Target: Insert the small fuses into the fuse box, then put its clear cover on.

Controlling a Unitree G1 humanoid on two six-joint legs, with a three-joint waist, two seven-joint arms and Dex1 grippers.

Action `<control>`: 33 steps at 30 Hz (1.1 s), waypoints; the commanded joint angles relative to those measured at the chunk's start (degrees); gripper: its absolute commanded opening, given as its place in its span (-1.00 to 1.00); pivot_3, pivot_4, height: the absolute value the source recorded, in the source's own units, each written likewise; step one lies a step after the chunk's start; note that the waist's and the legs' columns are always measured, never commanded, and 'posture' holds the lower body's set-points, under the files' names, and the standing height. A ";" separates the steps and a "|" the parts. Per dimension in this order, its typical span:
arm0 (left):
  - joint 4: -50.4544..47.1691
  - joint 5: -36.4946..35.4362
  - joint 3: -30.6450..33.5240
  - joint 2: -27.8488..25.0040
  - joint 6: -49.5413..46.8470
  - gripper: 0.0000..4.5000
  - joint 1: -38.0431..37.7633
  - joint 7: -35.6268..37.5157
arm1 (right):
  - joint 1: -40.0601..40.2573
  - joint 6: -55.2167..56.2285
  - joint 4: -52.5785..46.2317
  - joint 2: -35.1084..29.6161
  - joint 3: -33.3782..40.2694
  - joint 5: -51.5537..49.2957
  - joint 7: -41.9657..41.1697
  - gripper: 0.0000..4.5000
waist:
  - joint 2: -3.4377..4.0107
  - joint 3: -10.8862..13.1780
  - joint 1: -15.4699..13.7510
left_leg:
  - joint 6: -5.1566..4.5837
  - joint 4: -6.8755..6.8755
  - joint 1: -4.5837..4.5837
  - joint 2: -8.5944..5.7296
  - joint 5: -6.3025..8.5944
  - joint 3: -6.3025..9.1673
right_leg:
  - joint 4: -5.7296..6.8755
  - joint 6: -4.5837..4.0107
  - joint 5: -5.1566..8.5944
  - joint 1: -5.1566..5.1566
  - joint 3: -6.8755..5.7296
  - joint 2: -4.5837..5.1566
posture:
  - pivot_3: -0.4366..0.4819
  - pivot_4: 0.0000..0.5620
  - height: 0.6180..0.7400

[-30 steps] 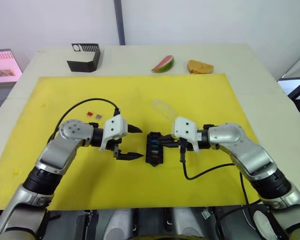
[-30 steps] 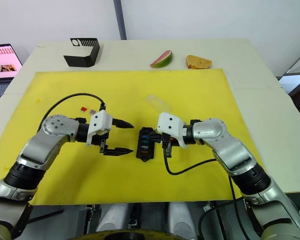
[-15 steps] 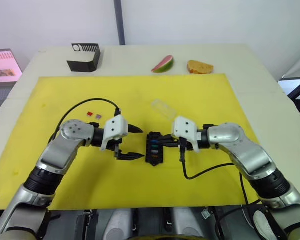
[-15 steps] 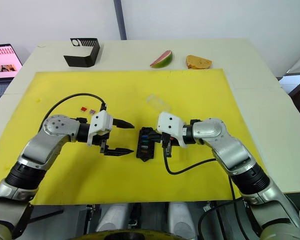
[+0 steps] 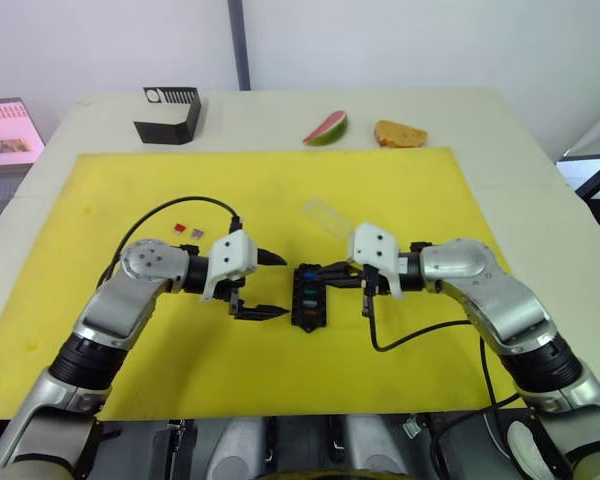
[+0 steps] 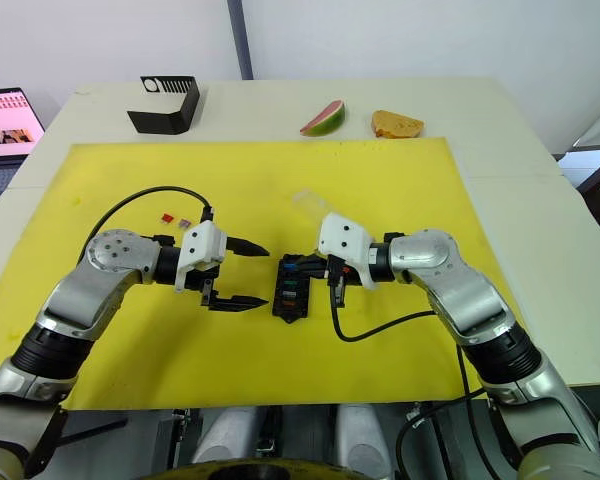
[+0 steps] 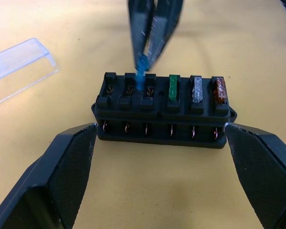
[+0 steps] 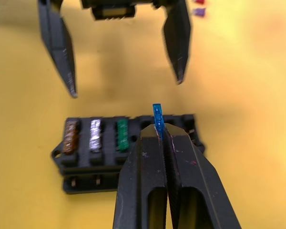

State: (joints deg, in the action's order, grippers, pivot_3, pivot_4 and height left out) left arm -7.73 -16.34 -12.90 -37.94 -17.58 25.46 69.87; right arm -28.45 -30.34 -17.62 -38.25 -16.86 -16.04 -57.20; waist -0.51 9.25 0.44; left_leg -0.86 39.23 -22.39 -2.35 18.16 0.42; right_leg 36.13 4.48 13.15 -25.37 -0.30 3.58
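1. We see that the right gripper (image 8: 158,125) has pulled back a little from the small black plastic fuse box (image 5: 308,297) since a moment ago. The box has not moved.
2. The right gripper's two black fingers are pinched tight on a tiny flat blue fuse (image 8: 157,116), which it holds just above the box.
3. The left gripper (image 5: 270,285) waits in the same spot as before, fingers spread wide, just beside the box and not touching it.
4. The fuse box sits near the middle of the big yellow mat (image 5: 120,180) on the desk.
5. The wrist views show us more closely than the head views: a green fuse (image 7: 172,88), a grey fuse (image 7: 197,89) and an amber fuse (image 7: 219,90) already in their slots.
6. The clear flat plastic cover (image 5: 327,216) lies on the mat, past the box, towards the desk's far edge.
7. A tiny red fuse (image 5: 181,228) and a tiny purple fuse (image 5: 196,232) lie together near the mat's left side.
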 commanded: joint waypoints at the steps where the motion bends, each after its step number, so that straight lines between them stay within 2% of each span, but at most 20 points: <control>1: -1.13 -0.02 0.22 -0.14 0.74 0.98 0.58 0.17 | -0.17 1.32 0.13 0.35 0.46 0.43 -0.33 -1.00 | 0.00 0.00 0.00 | 0.00 0.00 0.00 0.00 0.00 0.00 | 0.00 0.00 0.00 0.00 0.00 0.00 | -0.05 -0.47 1.00; 21: -0.66 0.31 0.11 0.12 0.80 0.98 1.00 -0.13 | 0.31 2.26 0.93 0.75 -0.79 2.36 -1.64 -1.00 | 0.00 0.00 0.03 | 0.14 0.02 0.00 0.00 -0.08 0.00 | 0.02 0.00 0.00 0.00 0.00 -0.01 | -0.05 -0.47 1.00; 33: -0.77 0.54 0.05 0.31 0.75 0.98 1.07 0.09 | -0.42 0.24 -0.77 1.24 0.73 0.23 -1.62 -1.00 | 0.00 -0.01 0.03 | 0.14 0.02 0.00 0.00 -0.08 0.00 | 0.04 0.00 0.00 0.00 0.00 -0.02 | -0.05 -0.47 1.00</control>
State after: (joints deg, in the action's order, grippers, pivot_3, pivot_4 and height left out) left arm -7.65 -15.58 -12.90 -37.72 -17.32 25.52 69.81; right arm -28.19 -30.11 -16.10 -37.37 -17.18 -14.89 -58.80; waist -0.52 9.24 0.47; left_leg -0.72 39.25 -22.39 -2.35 18.08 0.42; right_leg 36.17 4.48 13.15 -25.36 -0.30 3.57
